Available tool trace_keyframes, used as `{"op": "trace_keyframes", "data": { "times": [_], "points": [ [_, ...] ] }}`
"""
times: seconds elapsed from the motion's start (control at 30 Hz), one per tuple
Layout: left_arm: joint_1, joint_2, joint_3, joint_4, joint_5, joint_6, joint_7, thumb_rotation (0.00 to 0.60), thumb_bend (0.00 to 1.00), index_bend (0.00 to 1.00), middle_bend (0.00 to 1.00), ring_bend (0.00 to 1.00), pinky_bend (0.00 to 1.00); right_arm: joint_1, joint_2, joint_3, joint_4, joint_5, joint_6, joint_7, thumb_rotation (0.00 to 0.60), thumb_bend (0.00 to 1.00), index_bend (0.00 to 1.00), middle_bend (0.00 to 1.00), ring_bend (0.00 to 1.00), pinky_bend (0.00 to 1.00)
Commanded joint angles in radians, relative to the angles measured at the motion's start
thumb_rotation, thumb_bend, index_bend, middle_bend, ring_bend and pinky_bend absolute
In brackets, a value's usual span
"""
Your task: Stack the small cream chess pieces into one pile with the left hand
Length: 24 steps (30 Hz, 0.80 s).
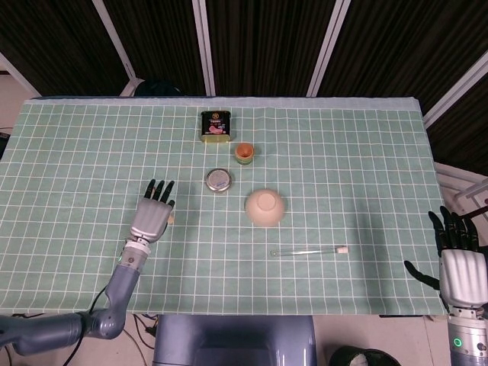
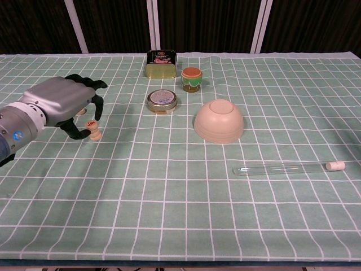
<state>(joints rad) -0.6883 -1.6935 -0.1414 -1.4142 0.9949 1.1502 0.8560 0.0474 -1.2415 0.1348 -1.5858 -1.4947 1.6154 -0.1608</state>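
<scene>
The left hand (image 2: 62, 101) sits low over the checked green tablecloth (image 2: 169, 192), knuckles up, its dark fingers (image 2: 97, 106) curled down around a small stack of cream chess pieces (image 2: 93, 130); a red-marked disc tops the stack, and the thumb curls in right beside it. From where I stand I cannot tell whether the fingertips are actually pinching the top piece or only closing around it. In the head view the same hand (image 1: 152, 216) covers most of the stack, with only a sliver of cream showing at its right edge. Just beyond the hand, toward the middle of the table, lies a round flat tin (image 2: 162, 101) with a pale lid. Behind that stands a small green cup with an orange top (image 2: 192, 79), and further back a rectangular yellow-green tin with a dark lid (image 2: 161, 61). To the right of the round tin an upturned cream bowl (image 2: 219, 121) rests on its rim. Nearer the front edge lies a clear glass tube with a white stopper (image 2: 287, 167), on its side. Well apart from all this, the right hand (image 1: 456, 255) shows only in the head view, off the table's right corner, fingers spread and holding nothing.
</scene>
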Motion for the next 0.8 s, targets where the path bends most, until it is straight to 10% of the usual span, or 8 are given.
{"op": "trace_keyframes", "data": {
  "times": [0.03,0.8],
  "points": [
    [0.011,0.019,-0.004,-0.016,0.011,0.023,-0.016,0.6,0.31,0.43,0.0,0.0,0.0,0.0,0.0,0.0,0.001,0.0,0.0,0.0,0.6,0.23,0.09,0.01,0.0,0.0],
    [-0.032,0.044,-0.086,0.197,-0.072,-0.108,-0.177,0.6,0.31,0.38,0.0,0.0,0.0,-0.002,-0.004,0.0,-0.004,0.003,0.003,-0.01,0.6,0.23,0.09,0.01,0.0,0.0]
  ]
}}
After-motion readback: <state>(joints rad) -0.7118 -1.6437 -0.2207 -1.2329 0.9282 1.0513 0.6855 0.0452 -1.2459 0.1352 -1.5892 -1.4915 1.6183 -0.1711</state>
